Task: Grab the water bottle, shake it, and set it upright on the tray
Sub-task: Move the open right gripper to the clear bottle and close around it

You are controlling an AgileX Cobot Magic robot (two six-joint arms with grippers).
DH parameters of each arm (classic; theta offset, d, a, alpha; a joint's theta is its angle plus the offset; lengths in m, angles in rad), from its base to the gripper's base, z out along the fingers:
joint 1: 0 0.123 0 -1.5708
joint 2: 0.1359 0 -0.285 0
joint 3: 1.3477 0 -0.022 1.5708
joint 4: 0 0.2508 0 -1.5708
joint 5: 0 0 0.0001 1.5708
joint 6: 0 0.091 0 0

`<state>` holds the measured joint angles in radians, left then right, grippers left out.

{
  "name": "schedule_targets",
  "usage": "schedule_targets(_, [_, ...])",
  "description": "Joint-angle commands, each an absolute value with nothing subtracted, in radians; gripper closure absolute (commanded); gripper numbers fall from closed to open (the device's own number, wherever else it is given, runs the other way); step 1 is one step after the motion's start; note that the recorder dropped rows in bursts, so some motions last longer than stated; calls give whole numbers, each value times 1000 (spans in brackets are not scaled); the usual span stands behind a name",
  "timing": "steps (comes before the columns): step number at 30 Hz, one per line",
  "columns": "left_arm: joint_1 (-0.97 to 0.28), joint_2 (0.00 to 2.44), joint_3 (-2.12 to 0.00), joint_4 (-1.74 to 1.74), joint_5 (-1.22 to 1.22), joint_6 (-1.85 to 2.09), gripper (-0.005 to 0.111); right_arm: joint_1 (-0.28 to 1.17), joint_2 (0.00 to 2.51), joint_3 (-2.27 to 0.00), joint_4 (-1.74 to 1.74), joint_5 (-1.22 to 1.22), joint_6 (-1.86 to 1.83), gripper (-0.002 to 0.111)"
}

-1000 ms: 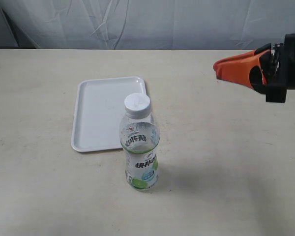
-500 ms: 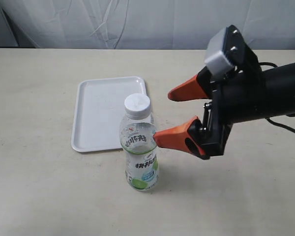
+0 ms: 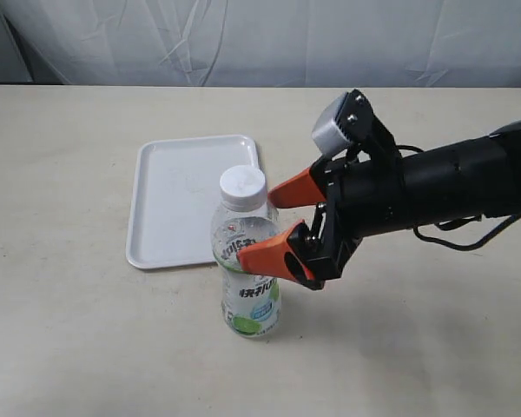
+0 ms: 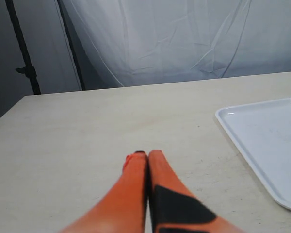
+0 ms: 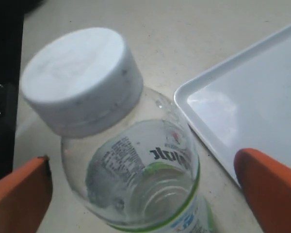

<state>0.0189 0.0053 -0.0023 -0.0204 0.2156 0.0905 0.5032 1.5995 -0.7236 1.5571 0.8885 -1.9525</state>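
The water bottle (image 3: 247, 261) has a white-and-green label (image 3: 252, 294) below its white cap (image 3: 242, 185). Big dark characters stand on the label, but they are too blurry to read. The tiny print (image 5: 114, 155) beside them is too small to read.

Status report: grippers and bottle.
Right gripper open, straddling water bottle, not yet closed. Left gripper shut, empty. Bottle upright beside tray, nothing blocking.

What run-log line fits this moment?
right gripper: fingers open, straddling water bottle | left gripper: shut | water bottle: upright, off tray
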Motion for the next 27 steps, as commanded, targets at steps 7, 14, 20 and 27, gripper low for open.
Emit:
schedule_targets(7, [19,0,0,-13,208,88,106,576,1670,-721,1610,904,-2027,4])
schedule_targets(14, [19,0,0,-13,208,88,106,681,1670,-721,1736,741,-2098,4])
schedule_targets(20, [19,0,0,-13,208,88,106,720,1670,-723,1744,621,-2098,4])
schedule_targets(27, [19,0,0,-13,208,88,106,721,1670,-723,1744,594,-2091,30])
